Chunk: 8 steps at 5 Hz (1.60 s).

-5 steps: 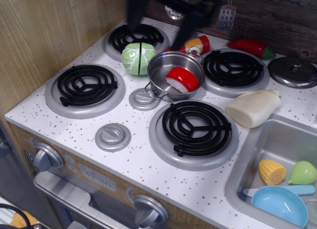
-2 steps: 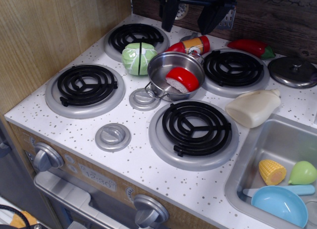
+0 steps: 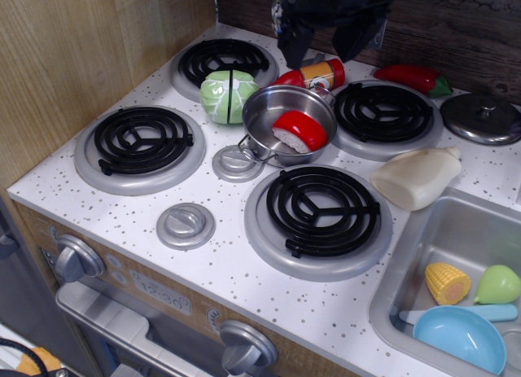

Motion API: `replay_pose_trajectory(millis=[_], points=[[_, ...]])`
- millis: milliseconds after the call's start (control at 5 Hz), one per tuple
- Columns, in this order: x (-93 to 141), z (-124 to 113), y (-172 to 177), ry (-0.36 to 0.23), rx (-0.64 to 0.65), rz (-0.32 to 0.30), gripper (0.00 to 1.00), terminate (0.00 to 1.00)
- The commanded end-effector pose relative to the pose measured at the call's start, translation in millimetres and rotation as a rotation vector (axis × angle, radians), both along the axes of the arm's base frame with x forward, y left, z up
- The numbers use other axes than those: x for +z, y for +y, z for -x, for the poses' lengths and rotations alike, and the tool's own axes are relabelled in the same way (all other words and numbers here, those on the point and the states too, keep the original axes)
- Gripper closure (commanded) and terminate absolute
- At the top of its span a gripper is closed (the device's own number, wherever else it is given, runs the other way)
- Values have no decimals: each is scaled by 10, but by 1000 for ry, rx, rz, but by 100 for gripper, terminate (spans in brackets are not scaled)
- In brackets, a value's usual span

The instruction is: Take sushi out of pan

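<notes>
The sushi [image 3: 299,130], red on top with a white base, lies tilted inside the pan [image 3: 269,108], a small shiny steel pot at the middle of the toy stove, its wire handle pointing toward the front left. My gripper [image 3: 324,53] is black and hangs at the back of the stove, above and behind the pan and apart from it. Its two fingers [image 3: 293,50] point down with a wide gap between them, and nothing is held.
A green cabbage [image 3: 227,96] touches the pan's left side. A red-and-yellow bottle [image 3: 313,74] lies behind the pan. A red pepper [image 3: 415,78], a grey lid [image 3: 484,116], a cream bottle [image 3: 418,177] and a sink [image 3: 407,255] with toys are to the right.
My gripper has moved right along the back of the stove and come lower toward the pan. The sushi and the pan have not moved.
</notes>
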State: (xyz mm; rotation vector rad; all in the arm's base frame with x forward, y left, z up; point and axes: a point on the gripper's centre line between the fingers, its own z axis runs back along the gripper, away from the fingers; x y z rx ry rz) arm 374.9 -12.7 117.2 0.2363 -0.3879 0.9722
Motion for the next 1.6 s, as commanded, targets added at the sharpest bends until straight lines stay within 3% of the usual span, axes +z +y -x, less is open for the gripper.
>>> replay_pose_trajectory(millis=[0,200,600,1200,1400], points=[[-250,-181,-92,-114,101,26,0,0],[-479,-240,-16,-150,115,26,0,0],[-675,-252,167,-169,136,10,0,0],[-867,-497,341,-148,107,46,0,0],[-872,-496,337,-137,98,36,100,0]])
